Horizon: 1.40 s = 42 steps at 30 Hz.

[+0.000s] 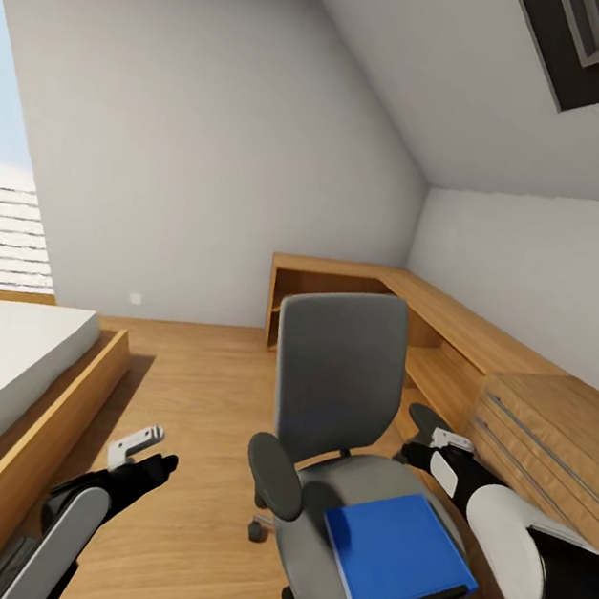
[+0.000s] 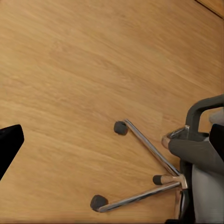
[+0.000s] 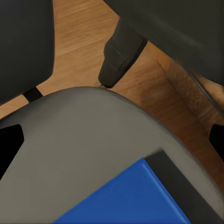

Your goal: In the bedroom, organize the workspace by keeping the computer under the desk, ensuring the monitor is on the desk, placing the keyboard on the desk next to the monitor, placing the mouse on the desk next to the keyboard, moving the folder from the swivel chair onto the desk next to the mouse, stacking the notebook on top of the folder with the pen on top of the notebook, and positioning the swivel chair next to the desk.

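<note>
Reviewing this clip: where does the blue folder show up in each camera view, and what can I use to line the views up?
Head view: the folder lies flat on the swivel chair seat, lower right of centre.
Left wrist view: no folder; chrome chair base over oak floor.
Right wrist view: its blue corner at the bottom edge, on the grey seat.
Shared landmark: the swivel chair.

No text, label, brand, number or sign could be read in any of the views. The cover of the folder [image 1: 394, 554], lying on the seat of the swivel chair [image 1: 335, 383], was seen as plain blue, with nothing printed on it. No marking was found on the chair's upholstery or armrests, and none on the oak cabinets [image 1: 484, 353] along the wall. A small pale plate low on the far wall [image 1: 135, 298] was too small for anything to be made out on it.
</note>
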### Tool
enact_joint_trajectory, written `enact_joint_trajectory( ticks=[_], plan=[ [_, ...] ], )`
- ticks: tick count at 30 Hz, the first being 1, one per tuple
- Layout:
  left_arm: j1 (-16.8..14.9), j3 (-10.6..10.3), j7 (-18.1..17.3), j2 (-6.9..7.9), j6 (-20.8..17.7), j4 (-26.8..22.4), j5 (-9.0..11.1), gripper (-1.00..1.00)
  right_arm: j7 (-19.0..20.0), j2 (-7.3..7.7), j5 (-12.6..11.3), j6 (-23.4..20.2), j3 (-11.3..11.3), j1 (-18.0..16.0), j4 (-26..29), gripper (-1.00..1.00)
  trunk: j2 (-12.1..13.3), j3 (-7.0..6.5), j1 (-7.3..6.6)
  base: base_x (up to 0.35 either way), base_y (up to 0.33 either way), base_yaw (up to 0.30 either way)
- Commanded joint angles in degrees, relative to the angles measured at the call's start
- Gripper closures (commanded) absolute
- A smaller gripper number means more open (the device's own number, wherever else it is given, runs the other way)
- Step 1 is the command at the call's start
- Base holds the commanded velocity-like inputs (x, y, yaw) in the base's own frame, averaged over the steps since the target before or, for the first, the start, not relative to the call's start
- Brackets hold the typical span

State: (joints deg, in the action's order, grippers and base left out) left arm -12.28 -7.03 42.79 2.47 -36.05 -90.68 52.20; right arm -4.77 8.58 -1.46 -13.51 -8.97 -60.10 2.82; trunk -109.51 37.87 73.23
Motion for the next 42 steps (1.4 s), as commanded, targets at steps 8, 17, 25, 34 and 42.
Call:
enact_joint_trajectory(
  ticks=[8, 17, 25, 34, 42],
  plan=[
    [-0.07, 0.22, 0.62, 0.01, -1.03, -0.11, 1.50, -1.00, -0.16, 0.19, -0.13, -0.29, -0.22, -0.02, 0.08, -1.00, -3.25, 1.50, 1.76, 0.000, 0.000, 0.000],
    [-0.05, 0.29, 0.55, 0.06, -1.13, -0.11, 1.40, -1.00, -0.16, 0.13, -0.12, -0.20, -0.17, -0.02, 0.08, -1.00, -6.86, 3.12, 3.73, 0.000, 0.000, 0.000],
    [-0.04, 0.27, 0.54, 0.02, -1.06, -0.11, 1.31, -1.00, -0.16, 0.13, -0.12, -0.20, -0.17, -0.02, 0.08, -1.00, -10.07, 4.55, 5.49, 0.000, 0.000, 0.000],
    [-0.04, 0.31, 0.54, 0.02, -1.04, -0.11, 1.24, -1.00, -0.16, 0.13, -0.12, -0.15, -0.17, -0.01, 0.08, -1.00, -13.68, 6.17, 7.47, 0.000, 0.000, 0.000],
    [-0.04, 0.35, 0.54, 0.01, -1.04, -0.11, 1.24, -1.00, -0.04, 0.11, -0.19, 0.27, -0.17, 0.06, 0.08, -1.00, -16.89, 7.61, 9.22, 0.000, 0.000, 0.000]
  ],
)
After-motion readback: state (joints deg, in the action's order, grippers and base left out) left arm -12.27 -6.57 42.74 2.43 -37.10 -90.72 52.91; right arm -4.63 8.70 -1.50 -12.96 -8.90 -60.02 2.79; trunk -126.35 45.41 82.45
